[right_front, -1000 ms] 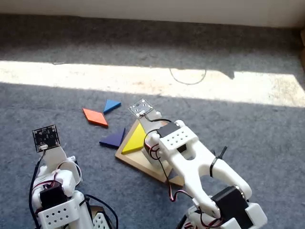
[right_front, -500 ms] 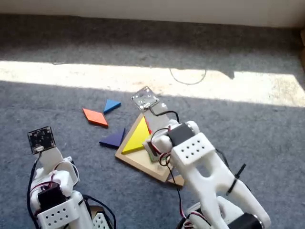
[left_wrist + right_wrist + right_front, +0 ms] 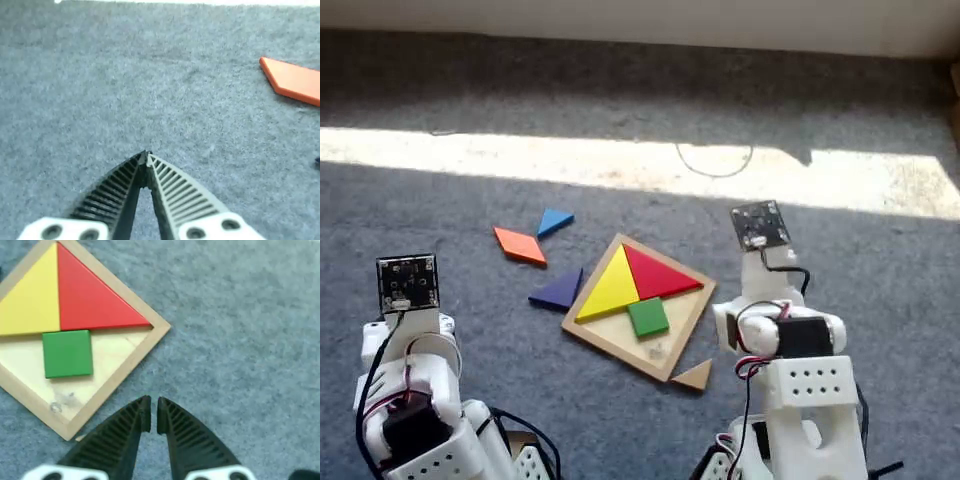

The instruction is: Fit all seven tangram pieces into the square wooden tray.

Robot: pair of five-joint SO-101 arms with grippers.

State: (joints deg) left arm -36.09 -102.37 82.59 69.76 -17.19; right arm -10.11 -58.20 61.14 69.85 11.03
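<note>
Square wooden tray (image 3: 682, 320), pale wood with a raised rim, turned corner-up like a diamond, at the centre of the high view on grey carpet (image 3: 440, 200). It holds three pieces. A large yellow triangle (image 3: 610, 288) and a large red triangle (image 3: 655, 275) lie edge to edge and fill the tray's upper half. A small green square (image 3: 647, 317) sits just below their joint, touching both. The rest of the tray floor is bare wood.

Four pieces lie outside on the carpet. A mid-sized purple triangle (image 3: 560, 291) is just beside the tray's left corner. An orange parallelogram (image 3: 520, 246) lies left of centre, with a small blue triangle (image 3: 554, 221) near it, above and to its right. A small tan triangle (image 3: 695, 376) lies just beside the tray's lower right edge. In all there are seven pieces: five triangles, one square, one parallelogram.

The left gripper (image 3: 146, 157) is over bare carpet, its ribbed fingertips meeting, holding nothing. The right gripper (image 3: 151, 412) is over carpet just off the tray's edge, with a narrow slit between its tips, also holding nothing
</note>
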